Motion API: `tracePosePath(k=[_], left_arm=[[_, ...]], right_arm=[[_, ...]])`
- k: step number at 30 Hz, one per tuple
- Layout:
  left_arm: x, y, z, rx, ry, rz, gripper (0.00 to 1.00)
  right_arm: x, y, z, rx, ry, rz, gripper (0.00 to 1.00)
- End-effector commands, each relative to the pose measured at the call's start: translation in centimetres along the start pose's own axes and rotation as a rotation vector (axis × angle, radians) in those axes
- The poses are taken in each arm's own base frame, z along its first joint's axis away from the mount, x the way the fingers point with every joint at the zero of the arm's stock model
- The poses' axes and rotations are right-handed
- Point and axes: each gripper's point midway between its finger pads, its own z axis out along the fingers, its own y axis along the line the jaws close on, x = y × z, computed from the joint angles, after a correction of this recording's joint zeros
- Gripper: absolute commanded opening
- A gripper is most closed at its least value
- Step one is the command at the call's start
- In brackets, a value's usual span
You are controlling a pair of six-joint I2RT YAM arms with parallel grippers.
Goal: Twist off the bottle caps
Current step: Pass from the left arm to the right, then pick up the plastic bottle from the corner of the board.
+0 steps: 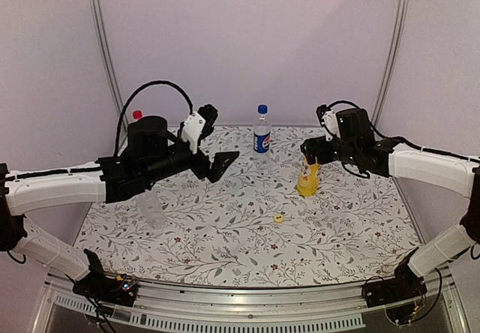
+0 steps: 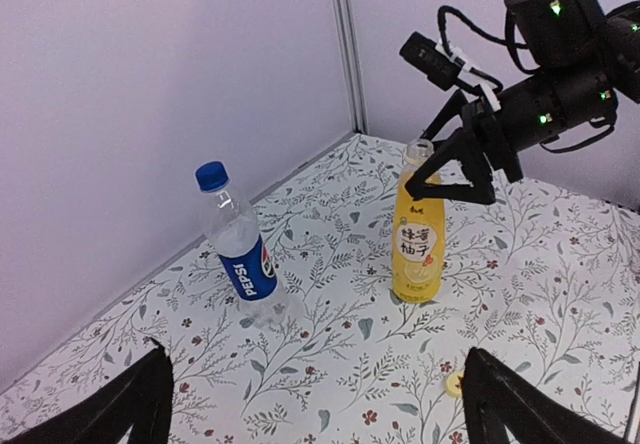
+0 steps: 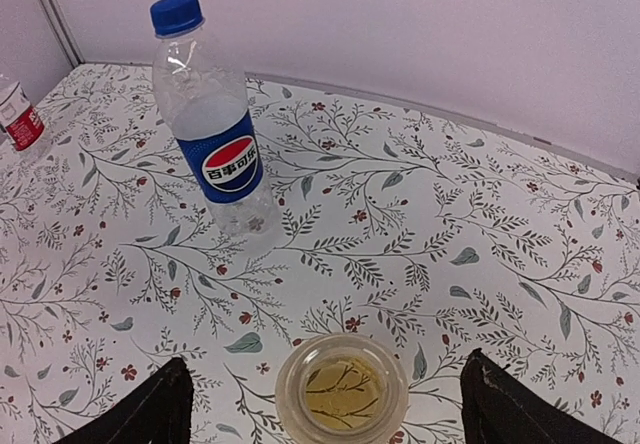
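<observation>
The right fingers (image 3: pixel 140 414) stand apart, one at each side of the open mouth of the yellow bottle (image 3: pixel 340 392). This bottle stands upright on the surface (image 3: pixel 480 224) just under them; whether they touch its neck I cannot tell. A small yellow cap (image 1: pixel 278 217) lies on the surface, below and a little left of these fingers in the top view. The left fingers (image 2: pixel 120 409) are also apart and hold nothing. Well ahead of them stands the blue-label bottle (image 2: pixel 240 254), with its blue cap on. The red-white label bottle (image 3: pixel 18 114) stands far left of the right fingers.
</observation>
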Motion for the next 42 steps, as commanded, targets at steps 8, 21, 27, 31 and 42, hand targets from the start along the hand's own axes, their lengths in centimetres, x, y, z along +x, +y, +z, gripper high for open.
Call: tracePosePath(k=[8,21,27,31,42], left_arm=[[-0.6,1.4,0.8,-0.065,0.145,-0.017,0.99],[0.8,1.3,1.3,-0.03,0.169,-0.06,0.97],[1.1,1.4,1.5,-0.034,0.167,-0.068,0.97],[0.9,1.4,1.6,-0.032,0.153,-0.071,0.97],[1.0,1.1,1.5,-0.012,0.155,-0.068,0.97]], right_arm=[[-5.6,1.7,-3.7,-0.091,-0.109,-0.009,0.95],[-11.3,4.4,-2.2,-0.117,-0.163,-0.08,0.95],[-13.2,6.4,1.6,-0.138,-0.157,-0.099,0.92],[-13.7,7.9,5.0,-0.163,-0.132,-0.106,0.89],[-11.9,9.4,12.2,-0.161,-0.099,-0.129,0.81]])
